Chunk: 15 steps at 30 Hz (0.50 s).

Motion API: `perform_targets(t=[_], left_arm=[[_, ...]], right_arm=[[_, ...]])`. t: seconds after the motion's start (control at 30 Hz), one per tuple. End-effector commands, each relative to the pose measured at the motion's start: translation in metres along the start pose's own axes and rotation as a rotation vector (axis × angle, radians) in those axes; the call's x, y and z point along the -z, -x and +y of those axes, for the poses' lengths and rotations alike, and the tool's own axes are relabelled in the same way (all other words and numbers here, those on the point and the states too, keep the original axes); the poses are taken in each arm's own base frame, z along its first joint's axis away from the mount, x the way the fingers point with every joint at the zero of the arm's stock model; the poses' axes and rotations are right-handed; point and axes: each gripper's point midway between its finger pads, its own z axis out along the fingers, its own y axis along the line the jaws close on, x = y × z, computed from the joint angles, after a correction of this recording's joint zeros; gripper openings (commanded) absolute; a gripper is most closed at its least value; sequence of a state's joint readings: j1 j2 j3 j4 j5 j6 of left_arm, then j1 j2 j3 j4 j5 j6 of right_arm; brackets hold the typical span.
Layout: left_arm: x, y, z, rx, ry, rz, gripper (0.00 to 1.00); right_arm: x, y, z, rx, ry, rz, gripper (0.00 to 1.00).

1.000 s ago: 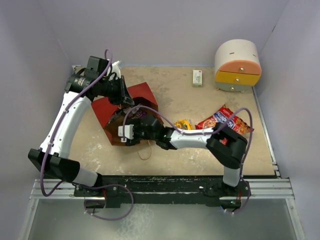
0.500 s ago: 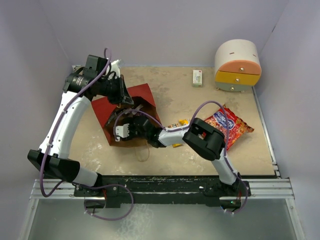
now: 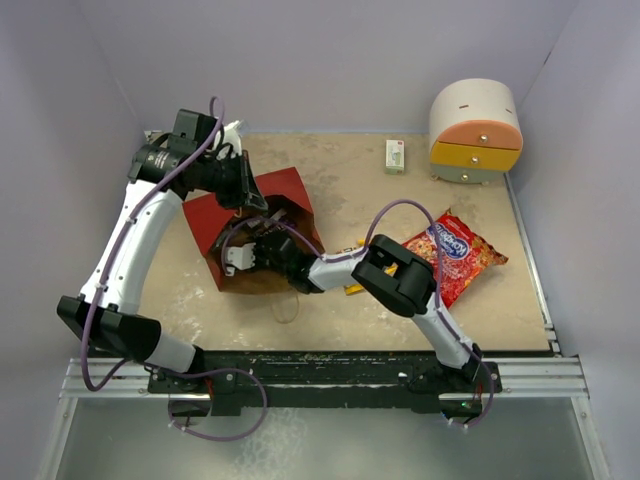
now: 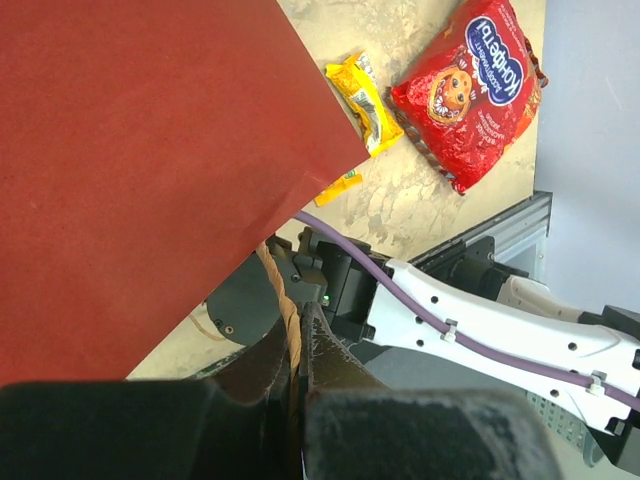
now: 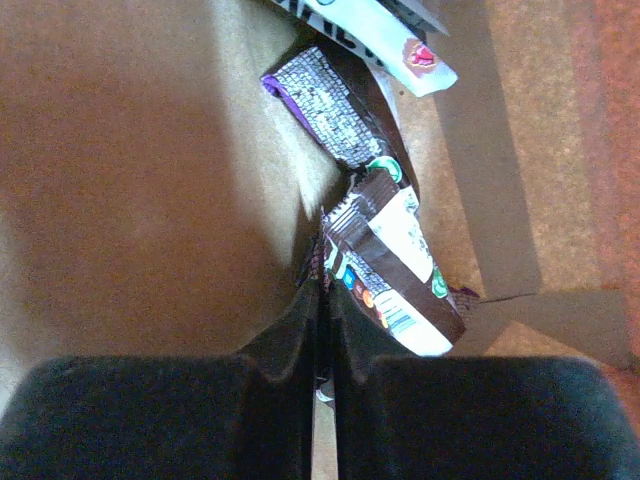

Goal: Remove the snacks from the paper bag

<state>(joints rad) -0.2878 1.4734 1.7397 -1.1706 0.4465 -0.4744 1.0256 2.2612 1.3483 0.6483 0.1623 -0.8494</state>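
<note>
The red paper bag (image 3: 290,190) lies on its side, mouth toward the near edge. My left gripper (image 3: 247,197) is shut on its string handle (image 4: 281,300), beside the bag's red outer wall (image 4: 130,150). My right gripper (image 5: 325,285) reaches inside the brown interior, shut on the edge of a dark brown candy bar (image 5: 400,265). Deeper in lie another dark bar (image 5: 335,115) and a silver-white one (image 5: 385,30). Outside the bag, a red crisp packet (image 3: 455,250) and a yellow candy bar (image 4: 365,100) rest on the table.
A white round-topped mini chest (image 3: 476,125) with orange and yellow drawers stands at the back right. A small white box (image 3: 395,155) lies left of it. The bag's other string handle (image 3: 290,305) loops on the table near the front rail.
My right gripper has pushed further into the bag and closed from open onto the dark brown bar. The left arm has stayed put, holding the handle.
</note>
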Motion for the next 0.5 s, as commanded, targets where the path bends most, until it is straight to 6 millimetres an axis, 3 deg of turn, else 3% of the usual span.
perform_targets(t=[0.0,0.17,0.47], left_arm=[[0.009,0.015,-0.010,-0.046,-0.028,-0.054,0.00],[0.010,0.022,-0.012,-0.051,-0.023,-0.066,0.00],[0.010,0.034,-0.012,-0.039,-0.005,-0.104,0.00]], right_arm=[[0.022,0.043,-0.050,-0.042,-0.092,-0.101,0.04],[0.050,0.069,-0.060,-0.153,-0.062,-0.185,0.00],[0.108,0.112,-0.035,-0.358,0.148,-0.337,0.00]])
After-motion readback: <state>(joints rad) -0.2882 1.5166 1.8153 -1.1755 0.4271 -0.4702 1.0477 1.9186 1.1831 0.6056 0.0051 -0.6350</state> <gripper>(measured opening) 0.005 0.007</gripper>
